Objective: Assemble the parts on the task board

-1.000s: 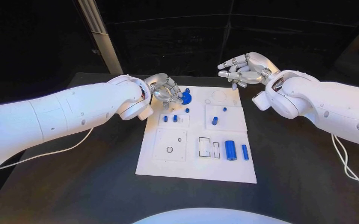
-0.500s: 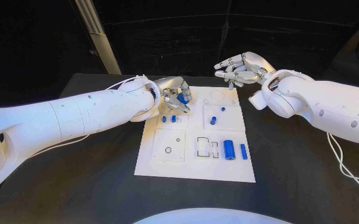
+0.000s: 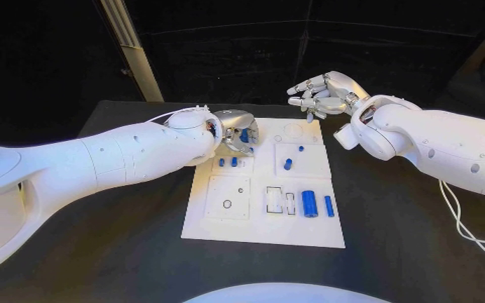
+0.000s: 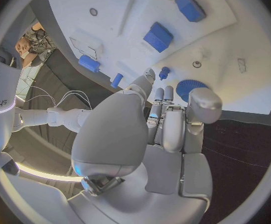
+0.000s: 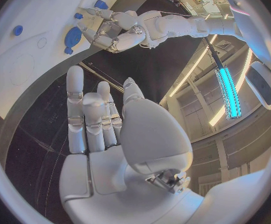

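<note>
Task board [image 3: 265, 229]: lying on the black bench [image 3: 121, 254].
Left hand [image 3: 235, 131]: fingers closing around a blue round part [image 4: 190, 88] at the board's far-left corner.
Right hand [image 3: 324, 95]: hovering beyond the board's far edge, fingers spread, holding nothing.

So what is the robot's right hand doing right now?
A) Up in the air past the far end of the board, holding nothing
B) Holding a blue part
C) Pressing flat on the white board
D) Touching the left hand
A: the right hand hangs past the far edge of the task board, and the right wrist view shows its fingers bare with nothing in them.
</note>
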Controlling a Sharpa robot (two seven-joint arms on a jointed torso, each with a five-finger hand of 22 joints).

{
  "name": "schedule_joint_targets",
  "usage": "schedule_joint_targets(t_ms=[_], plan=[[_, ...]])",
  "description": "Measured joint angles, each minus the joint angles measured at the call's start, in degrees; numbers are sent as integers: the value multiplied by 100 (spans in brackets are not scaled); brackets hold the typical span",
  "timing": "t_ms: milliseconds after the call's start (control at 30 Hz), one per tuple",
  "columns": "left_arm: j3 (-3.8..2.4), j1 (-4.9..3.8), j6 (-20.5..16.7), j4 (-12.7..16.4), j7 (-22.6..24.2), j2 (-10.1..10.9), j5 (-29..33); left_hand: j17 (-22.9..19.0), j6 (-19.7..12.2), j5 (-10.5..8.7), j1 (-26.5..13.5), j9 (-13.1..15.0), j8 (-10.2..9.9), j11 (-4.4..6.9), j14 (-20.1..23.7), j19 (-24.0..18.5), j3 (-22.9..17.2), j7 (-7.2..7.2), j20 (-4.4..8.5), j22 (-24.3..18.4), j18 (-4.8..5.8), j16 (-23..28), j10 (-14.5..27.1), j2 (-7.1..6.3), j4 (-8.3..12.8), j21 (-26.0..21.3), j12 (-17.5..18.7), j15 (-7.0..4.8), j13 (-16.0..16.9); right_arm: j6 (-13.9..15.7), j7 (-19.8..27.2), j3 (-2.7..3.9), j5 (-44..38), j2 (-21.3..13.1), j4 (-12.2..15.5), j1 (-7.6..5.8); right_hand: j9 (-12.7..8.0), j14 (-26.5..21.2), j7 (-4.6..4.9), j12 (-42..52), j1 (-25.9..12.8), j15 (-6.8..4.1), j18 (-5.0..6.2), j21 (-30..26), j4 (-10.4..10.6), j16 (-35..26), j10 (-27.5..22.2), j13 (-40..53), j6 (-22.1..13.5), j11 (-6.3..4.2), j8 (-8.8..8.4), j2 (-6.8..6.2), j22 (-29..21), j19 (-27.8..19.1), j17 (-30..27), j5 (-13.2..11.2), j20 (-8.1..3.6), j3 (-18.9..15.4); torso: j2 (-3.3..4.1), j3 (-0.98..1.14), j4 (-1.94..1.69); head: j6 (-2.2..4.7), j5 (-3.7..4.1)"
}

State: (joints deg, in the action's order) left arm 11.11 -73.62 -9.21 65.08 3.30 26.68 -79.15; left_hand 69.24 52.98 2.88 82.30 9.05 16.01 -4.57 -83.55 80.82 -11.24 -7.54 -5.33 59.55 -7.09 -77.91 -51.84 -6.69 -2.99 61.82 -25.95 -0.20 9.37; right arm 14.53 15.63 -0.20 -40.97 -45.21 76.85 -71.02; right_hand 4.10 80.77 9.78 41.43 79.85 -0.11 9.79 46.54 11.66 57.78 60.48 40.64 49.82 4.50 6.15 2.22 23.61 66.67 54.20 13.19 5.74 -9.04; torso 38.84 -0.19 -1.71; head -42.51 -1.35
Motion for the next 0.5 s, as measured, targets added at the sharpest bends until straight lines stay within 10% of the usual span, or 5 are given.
schedule_joint_targets(t_ms=[500], plan=[[-3, 32, 267, -290, -26, -221, -248, -39, 288, 0, 94, -162, -172, 2, 0, 40, -464, 14, -1, 266, 0, -59, -387, 94, 61, 223, 345, 0, -288, -5, 2, 0, -1, 19, -5, 0, 0, 0, 0, 22, 22, 0, 0, 0, 0, 0, 0, -4, 0, 0, 28, 22, -4, 0, 9, 28, 0, 0, -3, 0, -5, -6, 11]])
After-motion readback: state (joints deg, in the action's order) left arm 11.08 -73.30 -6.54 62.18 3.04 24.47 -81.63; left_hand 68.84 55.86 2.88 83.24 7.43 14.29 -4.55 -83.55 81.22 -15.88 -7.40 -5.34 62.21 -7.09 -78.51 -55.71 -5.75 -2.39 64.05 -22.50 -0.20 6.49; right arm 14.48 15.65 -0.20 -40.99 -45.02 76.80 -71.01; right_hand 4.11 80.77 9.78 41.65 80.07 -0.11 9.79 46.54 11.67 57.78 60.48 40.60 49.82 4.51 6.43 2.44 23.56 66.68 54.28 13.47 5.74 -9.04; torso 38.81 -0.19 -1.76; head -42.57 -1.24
